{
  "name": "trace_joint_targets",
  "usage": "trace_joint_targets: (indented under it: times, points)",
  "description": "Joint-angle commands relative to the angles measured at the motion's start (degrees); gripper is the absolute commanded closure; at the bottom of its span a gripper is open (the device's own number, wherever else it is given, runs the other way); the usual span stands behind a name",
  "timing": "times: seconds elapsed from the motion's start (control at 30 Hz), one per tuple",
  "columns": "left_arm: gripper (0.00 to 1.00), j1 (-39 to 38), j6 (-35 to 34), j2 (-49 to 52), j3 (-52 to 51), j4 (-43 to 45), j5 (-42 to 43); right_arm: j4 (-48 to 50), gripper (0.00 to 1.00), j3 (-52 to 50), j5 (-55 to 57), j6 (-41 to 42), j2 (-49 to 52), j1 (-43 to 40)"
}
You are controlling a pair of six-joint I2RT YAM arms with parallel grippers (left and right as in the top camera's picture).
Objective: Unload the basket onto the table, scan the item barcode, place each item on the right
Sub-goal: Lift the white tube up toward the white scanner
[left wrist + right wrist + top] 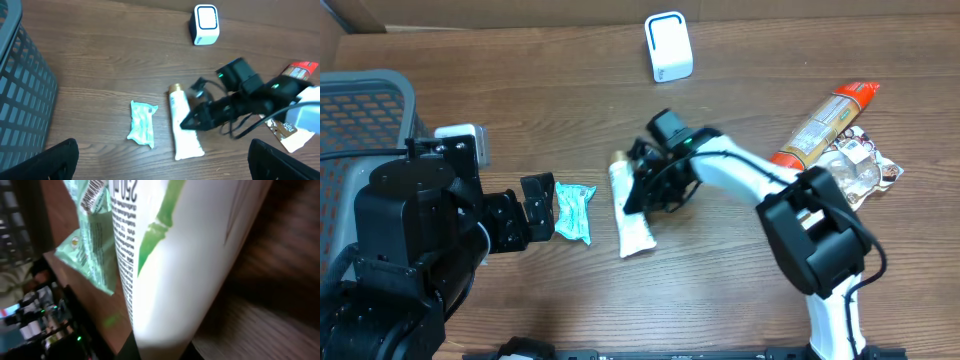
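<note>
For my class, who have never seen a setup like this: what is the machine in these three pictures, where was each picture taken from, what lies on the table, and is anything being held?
These are two robot arms at a wooden table, each ending in a two-finger gripper. One picture looks down from above; the other two come from cameras on each wrist. The right gripper is shut on a white tube, which fills the right wrist view. The left gripper is open and holds nothing. Beside the tube lies a green wipes packet. Farther back stands a small white scanner. At the right lie an orange-capped tube and a clear snack bag. A grey mesh basket sits at the left.
</note>
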Motion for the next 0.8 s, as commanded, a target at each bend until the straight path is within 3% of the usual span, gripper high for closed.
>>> trace_joint_targets:
  times: [0.0, 0.23, 0.57, 0.77]
  points:
    - [0.01, 0.3, -0.8, 0.1, 0.7, 0.0, -0.7, -1.7, 0.96, 0.1, -11.1, -11.0, -5.6, -3.7]
    - [0.00, 0.3, -0.8, 0.1, 0.7, 0.0, -0.7, -9.1, 0.96, 0.1, -21.7, -26.1, -14.4, -12.5]
    - [0.00, 0.3, -0.8, 0.1, 0.7, 0.0, -0.7, -9.5, 0.96, 0.2, -28.7, -27.3, -29.6, -23.4]
    - [0.00, 0.3, -0.8, 0.1, 0.7, 0.0, -0.7, -10.6, 0.96, 0.4, -31.3, -27.1, -36.4, -25.2]
